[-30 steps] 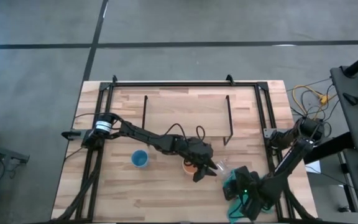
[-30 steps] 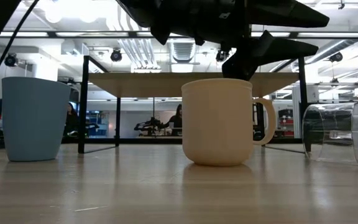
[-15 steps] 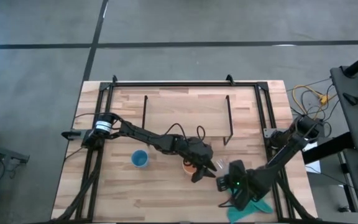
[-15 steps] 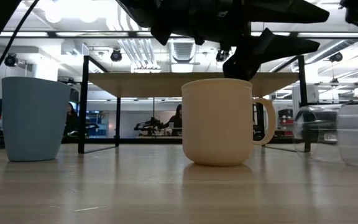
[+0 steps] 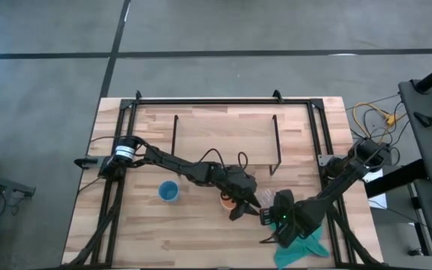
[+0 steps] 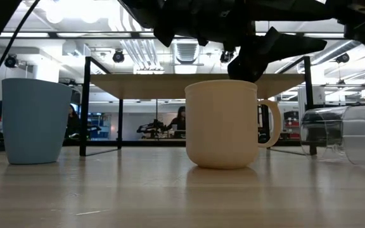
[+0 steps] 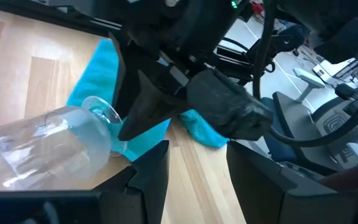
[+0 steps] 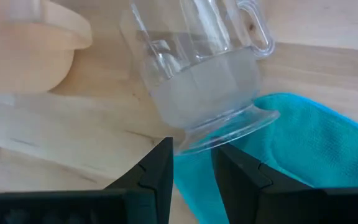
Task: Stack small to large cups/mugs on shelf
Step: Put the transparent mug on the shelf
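Blue cup: one, upright on the desk, well out to the left, nothing touching it.
Left arm: stretched from the desk's left edge across to the middle.
Left claw: hung over the mug, fingers parted and clamping nothing; in its own wrist view the two dark fingers stood apart with bare wood between them.
Orange mug: one, upright near the desk's middle, handle showing on its right in the low view, mostly hidden under the left claw from above.
Shelf: one light board on thin black wire legs, behind the mug, with none of the three cups on it.
Glass cup: one, clear with a handle, lying on its side just right of the mug, its foot at the cloth's edge.
Right claw: low at the glass cup's foot, fingers parted close before it and not closed on it.
Teal cloth: one, crumpled at the front right, partly under the right arm.
Count: three cups, all on the desk.
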You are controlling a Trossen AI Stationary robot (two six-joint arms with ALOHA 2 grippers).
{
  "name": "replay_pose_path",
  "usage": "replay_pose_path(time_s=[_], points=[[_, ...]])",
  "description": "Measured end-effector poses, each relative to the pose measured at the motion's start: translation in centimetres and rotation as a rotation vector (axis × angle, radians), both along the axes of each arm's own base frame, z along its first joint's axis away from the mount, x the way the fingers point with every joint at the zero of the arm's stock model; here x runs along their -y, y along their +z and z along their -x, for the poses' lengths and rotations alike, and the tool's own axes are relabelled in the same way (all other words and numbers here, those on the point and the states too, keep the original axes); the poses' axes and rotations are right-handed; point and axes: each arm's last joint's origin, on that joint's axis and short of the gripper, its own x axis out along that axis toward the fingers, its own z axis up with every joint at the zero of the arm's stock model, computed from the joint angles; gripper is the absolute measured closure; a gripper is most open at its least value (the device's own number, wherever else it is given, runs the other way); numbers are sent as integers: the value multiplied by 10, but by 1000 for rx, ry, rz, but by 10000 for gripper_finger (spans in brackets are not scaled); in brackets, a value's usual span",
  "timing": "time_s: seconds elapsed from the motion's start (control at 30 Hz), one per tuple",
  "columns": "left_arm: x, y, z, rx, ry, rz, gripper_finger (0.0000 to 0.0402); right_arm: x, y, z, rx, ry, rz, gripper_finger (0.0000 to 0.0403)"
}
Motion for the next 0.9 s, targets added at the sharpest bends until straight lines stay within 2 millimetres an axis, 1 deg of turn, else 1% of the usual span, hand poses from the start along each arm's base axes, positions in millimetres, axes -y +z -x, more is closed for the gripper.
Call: replay_pose_path(time_s=[0.17, 0.57, 0.73, 0.9], points=[[0, 0, 0, -1, -13, 4, 253, 3, -2, -1, -7, -8, -1, 311], [-1, 0, 0, -2, -12, 4, 253, 5, -14, 2, -15, -11, -23, 389], [-1, -1, 0, -3, -12, 4, 253, 4, -16, 2, -9, -9, -28, 394], [-1, -1, 1, -6, -12, 5, 253, 1, -11, 1, 19, 7, -20, 394]])
